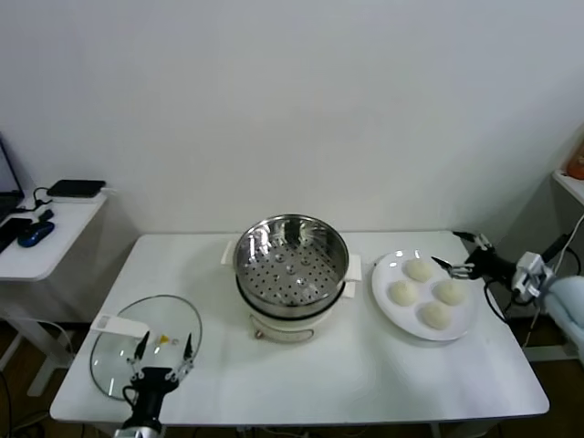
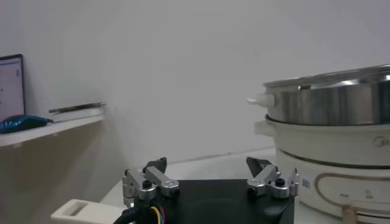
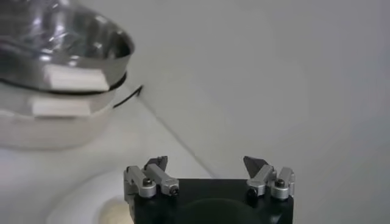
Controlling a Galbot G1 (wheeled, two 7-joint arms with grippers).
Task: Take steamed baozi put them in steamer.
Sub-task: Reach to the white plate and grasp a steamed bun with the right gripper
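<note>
Left gripper (image 1: 164,349) fingers spread, empty, over glass lid (image 1: 119,351); right gripper (image 1: 462,253) fingers spread beside baozi (image 1: 419,269).

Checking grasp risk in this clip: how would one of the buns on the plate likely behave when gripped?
The buns look smooth and domed, so probably soft and easily dented. They likely weigh little. Flat-bottomed on the plate, they seem unlikely to roll. The open right gripper hovers beside them.
</note>
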